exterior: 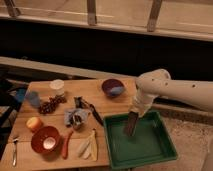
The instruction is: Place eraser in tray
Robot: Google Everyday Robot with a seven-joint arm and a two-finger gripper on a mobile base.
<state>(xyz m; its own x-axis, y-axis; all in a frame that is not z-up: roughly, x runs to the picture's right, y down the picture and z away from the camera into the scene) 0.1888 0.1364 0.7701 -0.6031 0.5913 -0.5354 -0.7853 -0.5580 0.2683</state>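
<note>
The eraser (131, 124), a flat dark block, hangs upright from my gripper (133, 115), which is shut on its top end. It sits over the left part of the green tray (150, 147), its lower end close to the tray floor; I cannot tell whether it touches. The tray stands at the right end of the wooden table. My white arm (165, 90) reaches in from the right, bending down over the tray's far rim.
A purple bowl (113, 87) stands just behind the tray. To the left lie a black-handled utensil (93, 114), a crumpled bag (76, 119), grapes (50, 106), a white cup (57, 86), an orange-red bowl (45, 140) and banana pieces (87, 147).
</note>
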